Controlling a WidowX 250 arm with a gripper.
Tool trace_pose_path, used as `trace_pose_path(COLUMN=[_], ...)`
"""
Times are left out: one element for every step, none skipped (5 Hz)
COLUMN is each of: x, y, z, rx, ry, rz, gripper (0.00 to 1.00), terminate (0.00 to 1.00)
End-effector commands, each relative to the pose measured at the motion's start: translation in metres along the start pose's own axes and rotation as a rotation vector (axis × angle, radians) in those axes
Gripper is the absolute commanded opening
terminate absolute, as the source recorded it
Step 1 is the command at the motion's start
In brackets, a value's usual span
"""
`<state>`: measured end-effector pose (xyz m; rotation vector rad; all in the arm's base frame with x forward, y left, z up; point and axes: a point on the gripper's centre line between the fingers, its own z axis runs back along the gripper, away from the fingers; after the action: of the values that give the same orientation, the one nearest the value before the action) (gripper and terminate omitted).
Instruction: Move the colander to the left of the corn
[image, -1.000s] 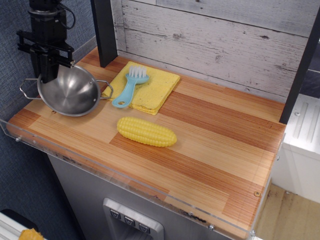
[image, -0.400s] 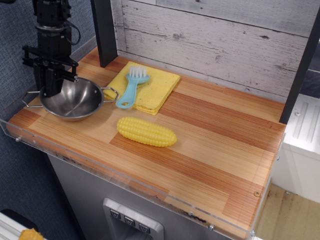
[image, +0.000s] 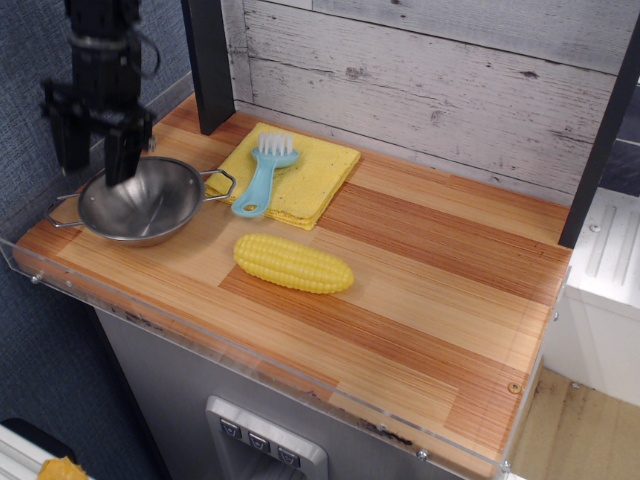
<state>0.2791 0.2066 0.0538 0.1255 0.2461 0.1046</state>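
Two end effector (image: 96, 150) fingers spread apart above colander (image: 142, 201).

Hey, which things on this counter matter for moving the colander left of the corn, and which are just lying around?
Part of the job:
colander
corn
claw, open above the colander's rim

Just lying about:
blue brush
yellow cloth under the brush
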Motion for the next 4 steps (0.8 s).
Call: trace_pose_path(x=[-0.038, -0.027, -0.012, -0.011], y=[-0.027, -0.071, -0.12, -0.157], z=[0.125, 0.152, 0.141, 0.13], rx=[0.067, 0.034, -0.051, -0.047], ry=[-0.196, -0.222, -0.196, -0.234], rz=[0.078, -0.068, -0.066, -0.087], gripper=[1.0, 1.0, 1.0, 1.0], terminate=[0.0, 0.0, 0.0, 0.0])
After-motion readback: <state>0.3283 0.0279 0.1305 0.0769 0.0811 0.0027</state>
